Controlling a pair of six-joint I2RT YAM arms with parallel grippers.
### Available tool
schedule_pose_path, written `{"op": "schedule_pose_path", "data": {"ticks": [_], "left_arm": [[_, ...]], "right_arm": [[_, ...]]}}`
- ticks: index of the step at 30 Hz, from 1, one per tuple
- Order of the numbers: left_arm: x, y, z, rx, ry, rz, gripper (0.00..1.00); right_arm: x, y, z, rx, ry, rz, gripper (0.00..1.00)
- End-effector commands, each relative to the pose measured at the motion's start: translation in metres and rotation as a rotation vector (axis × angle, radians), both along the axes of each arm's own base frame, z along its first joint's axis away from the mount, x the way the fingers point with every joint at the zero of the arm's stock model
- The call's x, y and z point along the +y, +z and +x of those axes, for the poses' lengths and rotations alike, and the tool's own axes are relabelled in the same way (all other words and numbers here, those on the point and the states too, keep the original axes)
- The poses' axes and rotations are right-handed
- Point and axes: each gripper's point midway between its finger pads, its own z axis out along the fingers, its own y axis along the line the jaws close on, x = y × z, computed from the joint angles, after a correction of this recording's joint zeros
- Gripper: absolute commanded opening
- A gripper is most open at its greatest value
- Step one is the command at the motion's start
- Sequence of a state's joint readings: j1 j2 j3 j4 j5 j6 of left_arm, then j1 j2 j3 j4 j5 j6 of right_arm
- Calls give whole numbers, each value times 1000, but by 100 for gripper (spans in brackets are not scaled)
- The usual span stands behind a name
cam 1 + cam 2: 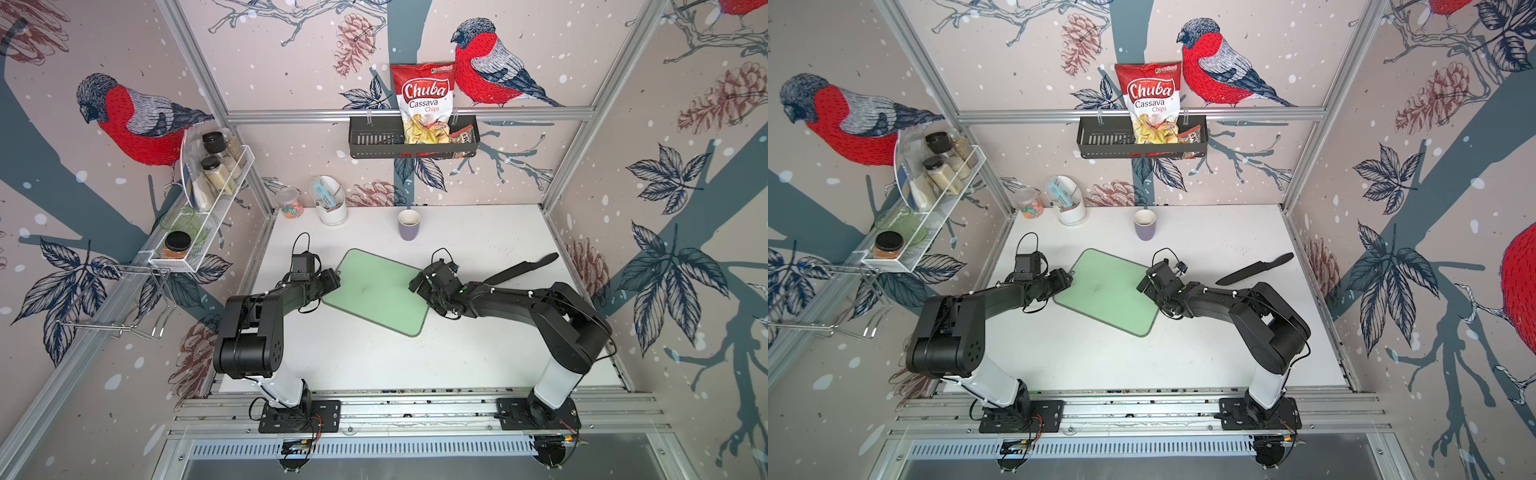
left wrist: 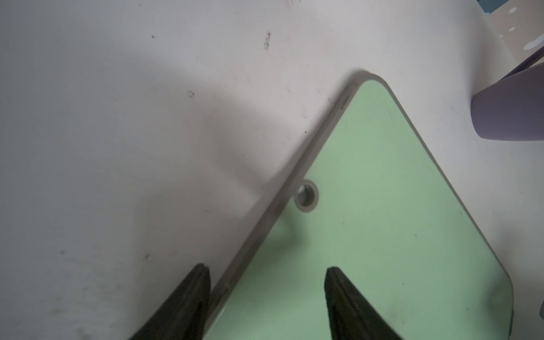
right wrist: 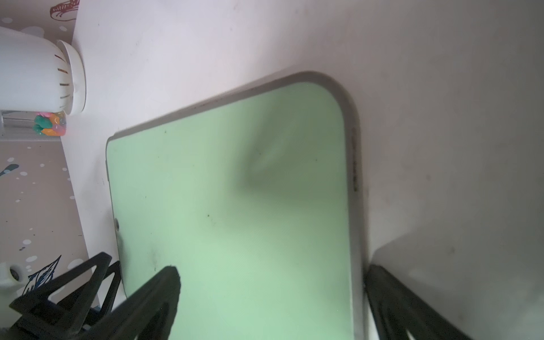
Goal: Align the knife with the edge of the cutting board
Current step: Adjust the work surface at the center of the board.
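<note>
On white surface (image 1: 374, 357), board (image 1: 376, 291) laid askew between both arms. Left gripper (image 2: 266, 294) open astride board's rim near hole (image 2: 306, 195). Right gripper (image 3: 270, 297) spread wide astride opposite edge, nothing grasped. Knife (image 1: 521, 268) seen well apart, behind right arm.

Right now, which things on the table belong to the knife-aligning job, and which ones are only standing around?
Belong to the job:
- knife, lying off the board near the right arm
- cutting board, skewed between both arms

Only standing around:
- purple cup
- white utensil holder
- candy jar
- chips bag in the black wall basket
- spice jars on the side shelf
</note>
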State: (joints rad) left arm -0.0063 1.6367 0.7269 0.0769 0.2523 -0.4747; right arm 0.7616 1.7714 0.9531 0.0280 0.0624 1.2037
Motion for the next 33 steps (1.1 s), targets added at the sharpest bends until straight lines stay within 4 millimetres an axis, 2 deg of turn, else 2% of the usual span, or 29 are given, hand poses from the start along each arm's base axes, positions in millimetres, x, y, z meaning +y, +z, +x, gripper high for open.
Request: {"op": "schedule_pose_path", "data": {"ticks": [1,6,10,17,21,25,33], "left_arm": [[-31,-21,-38,163,-67,-85,65],[-52,-26,-48,165,-108,-115,65],[-62,-24,-57,155,-132,-108,65],[-68,-26,-73,153,-154,-89,65],[-61,-22,-69,150,-141,-42,67],[-50,-22,-64,158,-119,33,69],[-51,-23,-46,170,-122,52,69]], "right_arm": [[7,7,17,11,95,40,99],[7,2,54,53,194,44,98],[-8,-11,74,85,195,26,97],[-22,-20,96,96,224,-1,96],[-16,-30,84,127,248,-3,95],[-19,-31,71,122,239,-45,95],[-25,-33,54,134,204,-58,96]]}}
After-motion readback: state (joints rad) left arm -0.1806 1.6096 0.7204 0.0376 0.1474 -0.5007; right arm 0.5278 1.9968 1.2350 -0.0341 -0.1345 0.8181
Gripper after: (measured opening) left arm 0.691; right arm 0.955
